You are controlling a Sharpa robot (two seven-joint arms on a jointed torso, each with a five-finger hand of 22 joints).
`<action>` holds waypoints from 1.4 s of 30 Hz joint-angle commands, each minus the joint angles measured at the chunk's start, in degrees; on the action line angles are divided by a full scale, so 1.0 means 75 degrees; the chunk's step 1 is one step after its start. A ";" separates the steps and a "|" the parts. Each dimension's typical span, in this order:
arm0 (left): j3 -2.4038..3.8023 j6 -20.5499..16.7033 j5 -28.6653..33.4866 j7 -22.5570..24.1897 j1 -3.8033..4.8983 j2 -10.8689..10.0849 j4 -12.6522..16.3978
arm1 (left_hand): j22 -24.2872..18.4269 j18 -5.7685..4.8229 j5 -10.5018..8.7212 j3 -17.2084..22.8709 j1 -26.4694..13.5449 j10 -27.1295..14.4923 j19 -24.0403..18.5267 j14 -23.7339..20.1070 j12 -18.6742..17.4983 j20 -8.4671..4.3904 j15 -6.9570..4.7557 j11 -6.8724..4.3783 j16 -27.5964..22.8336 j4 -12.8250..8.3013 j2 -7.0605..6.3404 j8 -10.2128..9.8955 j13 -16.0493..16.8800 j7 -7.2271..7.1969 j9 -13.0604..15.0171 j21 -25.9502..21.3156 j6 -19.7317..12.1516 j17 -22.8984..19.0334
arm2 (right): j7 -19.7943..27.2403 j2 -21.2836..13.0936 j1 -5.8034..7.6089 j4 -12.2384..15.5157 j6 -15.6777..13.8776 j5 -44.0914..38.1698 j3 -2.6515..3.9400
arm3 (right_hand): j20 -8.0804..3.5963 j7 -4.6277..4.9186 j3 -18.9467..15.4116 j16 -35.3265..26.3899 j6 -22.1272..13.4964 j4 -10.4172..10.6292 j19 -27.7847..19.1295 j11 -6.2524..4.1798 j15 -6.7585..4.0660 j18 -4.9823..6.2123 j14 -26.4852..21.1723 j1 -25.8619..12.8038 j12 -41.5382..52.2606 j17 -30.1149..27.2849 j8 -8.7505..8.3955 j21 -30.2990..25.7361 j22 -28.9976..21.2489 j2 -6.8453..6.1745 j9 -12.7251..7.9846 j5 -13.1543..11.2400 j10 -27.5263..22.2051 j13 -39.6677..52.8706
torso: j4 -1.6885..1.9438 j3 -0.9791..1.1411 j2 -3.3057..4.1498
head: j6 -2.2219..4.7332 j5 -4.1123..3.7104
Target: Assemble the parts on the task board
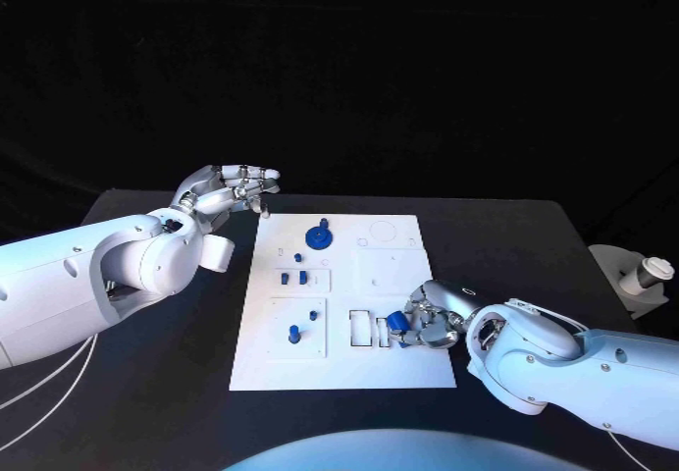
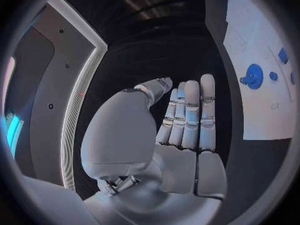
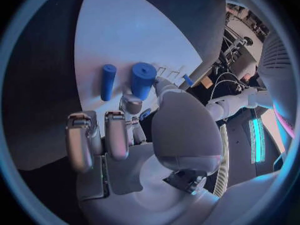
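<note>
Pinching a blue part in my right hand fingers over the task board; left hand loosely curled, empty. Next, I reckon, seat it in its slot.

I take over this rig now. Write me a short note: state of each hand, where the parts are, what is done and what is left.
Left hand: holds nothing, fingers loosely curled, raised off the board's far left corner.
Right hand: at the board's near right edge, holding a blue cylinder; a thinner blue peg lies beside it.
Parts: blue disc near the far edge; small blue pieces at mid left; two blue pieces near left.
Done: I cannot tell which parts are fully seated.
Left: probably place the held cylinder, then the peg.
</note>
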 commanded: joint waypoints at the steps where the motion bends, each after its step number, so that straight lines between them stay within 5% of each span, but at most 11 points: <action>1: 0.0006 0.0141 0.0028 0.0010 0.0005 0.0000 0.0028 | -0.0010 0.0044 -0.0009 -0.0024 0.0002 -0.0065 0.0025 -0.0024 0.0036 0.0017 0.0041 -0.0011 -0.0029 0.0012 0.0057 0.0031 0.0007 -0.0028 0.0010 -0.0040 -0.0011 -0.0010 | -0.0165 -0.0033 -0.0067 0.0031 -0.0121 0.0342 -0.0061 | -0.0089 -0.0139 0.0600 0.0068 0.0164 -0.0352 0.0786 -0.0028 -0.0076 -0.0160 0.0427 0.0657 0.0162 0.0073 0.0036 0.0057 0.1996 0.0454 0.0003 -0.0059 0.0134 0.0159 | -0.0002 0.0007 0.0004 | 0.0017 0.0004; 9: 0.0005 0.0141 0.0027 0.0003 0.0005 -0.0001 0.0023 | -0.0010 0.0044 -0.0007 -0.0022 0.0008 -0.0068 0.0024 -0.0026 0.0039 0.0017 0.0040 -0.0013 -0.0029 0.0009 0.0057 0.0031 0.0008 -0.0030 0.0010 -0.0041 -0.0012 -0.0010 | 0.0086 -0.0133 0.0017 0.0273 -0.0847 0.1462 -0.0036 | -0.0112 -0.0166 0.0981 0.0092 0.0267 -0.0152 0.0795 -0.0049 -0.0094 -0.0166 0.0435 0.0467 0.0423 0.0122 0.0065 0.0083 0.2003 0.0286 0.0013 0.0380 0.0305 0.0438 | -0.0001 0.0007 0.0003 | 0.0036 0.0018; 24: 0.0005 0.0128 0.0027 0.0006 0.0005 -0.0004 0.0026 | -0.0010 0.0044 -0.0007 -0.0022 0.0008 -0.0068 0.0024 -0.0026 0.0039 0.0017 0.0040 -0.0013 -0.0029 0.0009 0.0057 0.0031 0.0008 -0.0030 0.0010 -0.0041 -0.0012 -0.0010 | 0.0460 -0.0184 0.0192 0.0601 -0.1653 0.2188 -0.0011 | -0.0155 -0.0254 0.1247 0.0170 0.0462 -0.0120 0.0801 -0.0121 -0.0148 -0.0170 0.0470 0.0065 0.0957 0.0335 0.0179 0.0100 0.2008 0.0264 0.0077 0.0530 0.0629 0.0929 | 0.0009 0.0003 0.0004 | 0.0051 0.0011; 42: 0.0004 0.0140 0.0027 -0.0002 0.0005 0.0011 0.0041 | -0.0010 0.0044 -0.0007 -0.0022 0.0008 -0.0068 0.0024 -0.0026 0.0039 0.0017 0.0040 -0.0013 -0.0029 0.0009 0.0057 0.0031 0.0008 -0.0030 0.0010 -0.0041 -0.0012 -0.0010 | 0.0537 0.0435 0.0201 0.0360 -0.1087 0.2385 -0.0009 | -0.0183 -0.0281 0.1369 0.0178 0.0500 -0.0137 0.0801 -0.0145 -0.0171 -0.0170 0.0469 -0.0278 0.0991 0.0351 0.0215 0.0100 0.2008 0.0246 0.0111 0.0365 0.0683 0.1016 | 0.0017 -0.0003 0.0009 | 0.0013 0.0017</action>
